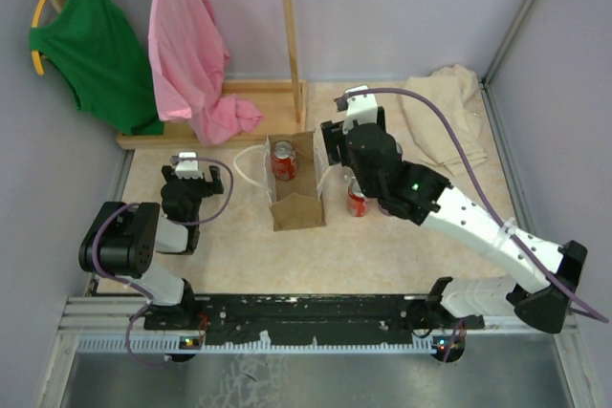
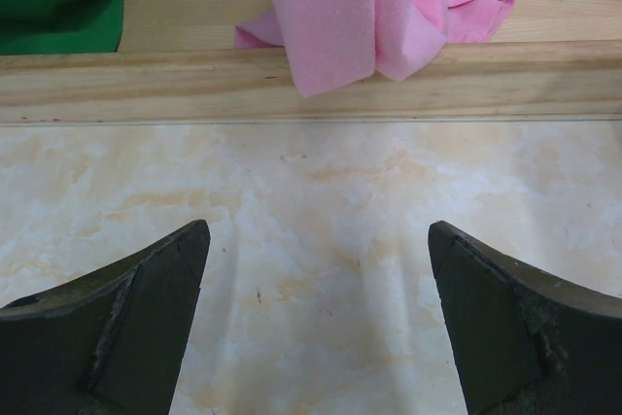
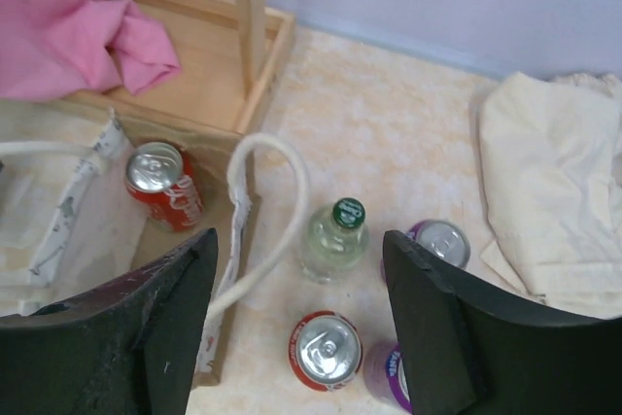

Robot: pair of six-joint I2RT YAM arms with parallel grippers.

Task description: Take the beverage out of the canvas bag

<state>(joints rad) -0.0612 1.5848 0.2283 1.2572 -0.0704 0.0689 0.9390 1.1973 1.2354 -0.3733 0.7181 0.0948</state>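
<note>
The tan-brown canvas bag (image 1: 295, 200) stands open at the table's middle with white loop handles (image 3: 277, 211). A red can (image 1: 284, 160) stands inside its far end and also shows in the right wrist view (image 3: 163, 185). My right gripper (image 3: 301, 274) is open and empty, hovering above the drinks just right of the bag: a clear green-capped bottle (image 3: 333, 238), a red can (image 3: 325, 350) and two purple cans (image 3: 442, 241). My left gripper (image 2: 319, 259) is open and empty over bare table, left of the bag (image 1: 187, 171).
A wooden rack base (image 1: 239, 107) with a pink shirt (image 1: 191, 54) and a green shirt (image 1: 94, 45) stands at the back left. A cream cloth heap (image 1: 445, 117) lies at the back right. Walls close in both sides.
</note>
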